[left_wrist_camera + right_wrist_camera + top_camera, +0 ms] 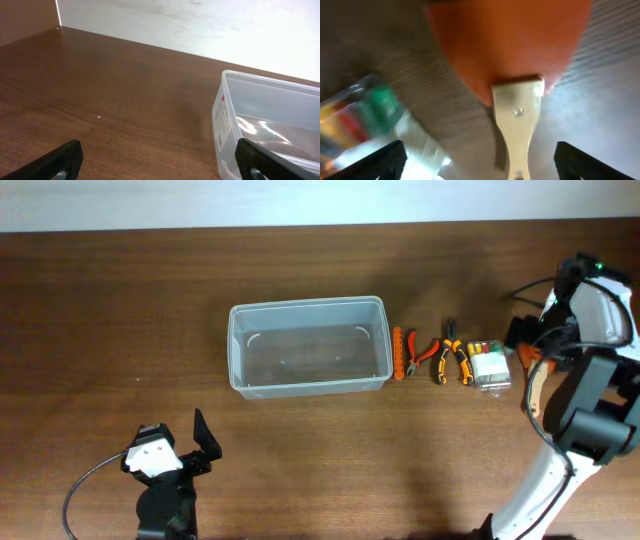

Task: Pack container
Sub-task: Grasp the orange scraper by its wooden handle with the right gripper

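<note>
The container (308, 345) is a clear rectangular tub standing empty in the middle of the table. Its left end shows in the left wrist view (235, 125). My left gripper (200, 445) is open and empty near the front left, short of the tub (160, 167). My right gripper (524, 345) is open at the far right. It hovers over a tool with an orange blade and a pale wooden handle (517, 120), whose handle lies between the fingers (480, 165), not gripped.
Right of the tub lie an orange-handled tool (397, 352), two orange-handled pliers (425, 352) (450, 352) and a small clear case of coloured bits (488, 365), also in the right wrist view (365, 120). A white wall borders the table's far edge.
</note>
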Action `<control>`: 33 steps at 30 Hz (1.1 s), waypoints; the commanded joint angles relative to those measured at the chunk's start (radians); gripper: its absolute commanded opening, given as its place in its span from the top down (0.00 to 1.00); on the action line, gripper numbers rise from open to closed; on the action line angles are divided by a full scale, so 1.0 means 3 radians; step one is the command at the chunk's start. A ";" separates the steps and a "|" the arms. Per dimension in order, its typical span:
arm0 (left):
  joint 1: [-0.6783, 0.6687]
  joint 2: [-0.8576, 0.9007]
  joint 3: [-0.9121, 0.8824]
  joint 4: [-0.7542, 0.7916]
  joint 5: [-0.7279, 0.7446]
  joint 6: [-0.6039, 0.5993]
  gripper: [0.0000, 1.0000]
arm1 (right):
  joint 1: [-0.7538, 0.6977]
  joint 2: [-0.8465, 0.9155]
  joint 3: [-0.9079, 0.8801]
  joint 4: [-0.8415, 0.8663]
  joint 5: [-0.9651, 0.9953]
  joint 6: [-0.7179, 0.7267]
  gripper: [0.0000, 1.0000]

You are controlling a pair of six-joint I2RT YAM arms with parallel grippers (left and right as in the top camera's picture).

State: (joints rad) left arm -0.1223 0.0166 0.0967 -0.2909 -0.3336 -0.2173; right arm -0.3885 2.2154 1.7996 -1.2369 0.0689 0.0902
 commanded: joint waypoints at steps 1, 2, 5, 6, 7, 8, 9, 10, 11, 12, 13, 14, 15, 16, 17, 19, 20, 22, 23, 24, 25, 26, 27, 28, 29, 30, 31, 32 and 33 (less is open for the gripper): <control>-0.0014 -0.0015 -0.0013 -0.0003 -0.0013 0.0029 0.01 | -0.0103 0.0144 -0.0015 0.0011 -0.0043 -0.0066 0.07; -0.0014 -0.0015 -0.0013 -0.0003 -0.0011 0.0029 0.01 | -0.0111 0.0169 -0.0015 0.0019 -0.0042 -0.0067 0.07; -0.0014 -0.0015 -0.0013 -0.0003 -0.0011 0.0029 0.01 | -0.0154 0.0217 -0.0050 0.0070 -0.0042 -0.0066 0.07; -0.0014 -0.0015 -0.0013 -0.0003 -0.0011 0.0029 0.01 | -0.0172 0.0220 -0.0084 0.0106 -0.0045 -0.0066 0.07; -0.0014 -0.0015 -0.0013 -0.0003 -0.0011 0.0029 0.01 | -0.0183 0.0220 -0.0122 0.0140 -0.0045 -0.0066 0.08; -0.0014 -0.0015 -0.0013 -0.0003 -0.0013 0.0029 0.01 | -0.0191 0.0220 -0.0160 0.0165 -0.0069 -0.0066 0.10; -0.0014 -0.0015 -0.0013 -0.0003 -0.0013 0.0029 0.01 | -0.0193 0.0220 -0.0189 0.0191 -0.0117 -0.0067 0.11; -0.0014 -0.0015 -0.0013 -0.0003 -0.0011 0.0029 0.01 | -0.0193 0.0220 -0.0237 0.0229 -0.0178 -0.0069 0.12; -0.0014 -0.0015 -0.0013 -0.0003 -0.0013 0.0029 0.01 | -0.0192 0.0220 -0.0270 0.0253 -0.0207 -0.0080 0.13; -0.0014 -0.0015 -0.0013 -0.0003 -0.0011 0.0029 0.01 | -0.0188 0.0220 -0.0310 0.0286 -0.0206 -0.0079 0.15; -0.0014 -0.0015 -0.0013 -0.0003 -0.0013 0.0029 0.01 | -0.0186 0.0220 -0.0355 0.0322 -0.0202 -0.0079 0.16; -0.0014 -0.0015 -0.0011 -0.0003 -0.0011 0.0029 0.01 | -0.0187 0.0220 -0.0395 0.0357 -0.0202 -0.0078 0.17; -0.0014 -0.0015 -0.0013 -0.0003 -0.0011 0.0029 0.01 | -0.0188 0.0220 -0.0434 0.0393 -0.0202 -0.0078 0.19; -0.0014 -0.0015 -0.0013 -0.0003 -0.0011 0.0029 0.01 | -0.0193 0.0220 -0.0468 0.0427 -0.0203 -0.0078 0.23; -0.0014 -0.0015 -0.0013 -0.0003 -0.0013 0.0029 0.01 | -0.0193 0.0220 -0.0495 0.0455 -0.0202 -0.0078 0.27; -0.0014 -0.0015 -0.0013 -0.0003 -0.0011 0.0029 0.01 | -0.0193 0.0220 -0.0535 0.0504 -0.0202 -0.0078 0.34; -0.0014 -0.0015 -0.0013 -0.0003 -0.0013 0.0029 0.01 | -0.0193 0.0220 -0.0542 0.0515 -0.0202 -0.0078 0.36; -0.0014 -0.0015 -0.0013 -0.0003 -0.0011 0.0029 0.01 | -0.0193 0.0220 -0.0542 0.0530 -0.0203 -0.0076 0.42; -0.0014 -0.0015 -0.0013 -0.0003 -0.0011 0.0029 0.01 | -0.0193 0.0220 -0.0542 0.0537 -0.0203 -0.0076 0.45; -0.0014 -0.0015 -0.0013 -0.0003 -0.0013 0.0029 0.01 | -0.0193 0.0220 -0.0542 0.0540 -0.0203 -0.0076 0.49; -0.0014 -0.0015 -0.0013 -0.0003 -0.0011 0.0029 0.01 | -0.0193 0.0220 -0.0542 0.0544 -0.0203 -0.0076 0.50; -0.0014 -0.0015 -0.0013 -0.0003 -0.0011 0.0029 0.01 | -0.0193 0.0220 -0.0542 0.0547 -0.0203 -0.0076 0.53; -0.0014 -0.0015 -0.0013 -0.0003 -0.0013 0.0029 0.01 | -0.0193 0.0220 -0.0542 0.0548 -0.0203 -0.0075 0.57; -0.0014 -0.0015 -0.0013 -0.0003 -0.0011 0.0029 0.01 | -0.0193 0.0220 -0.0542 0.0548 -0.0203 -0.0075 0.61; -0.0014 -0.0015 -0.0011 -0.0003 -0.0013 0.0029 0.01 | -0.0193 0.0220 -0.0542 0.0548 -0.0203 -0.0075 0.64; -0.0014 -0.0015 -0.0011 -0.0003 -0.0011 0.0029 0.01 | -0.0193 0.0220 -0.0542 0.0548 -0.0203 -0.0066 0.66; -0.0014 -0.0015 -0.0013 -0.0003 -0.0013 0.0029 0.01 | -0.0193 0.0220 -0.0542 0.0548 -0.0200 -0.0023 0.66; -0.0014 -0.0015 -0.0013 -0.0003 -0.0013 0.0029 0.01 | -0.0193 0.0220 -0.0542 0.0548 -0.0198 0.0005 0.67; -0.0014 -0.0015 -0.0013 -0.0003 -0.0011 0.0029 0.01 | -0.0193 0.0220 -0.0542 0.0546 -0.0200 0.0036 0.71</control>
State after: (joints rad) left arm -0.1223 0.0166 0.0967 -0.2909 -0.3336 -0.2173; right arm -0.4446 2.2368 1.6768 -1.0847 -0.0132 0.0742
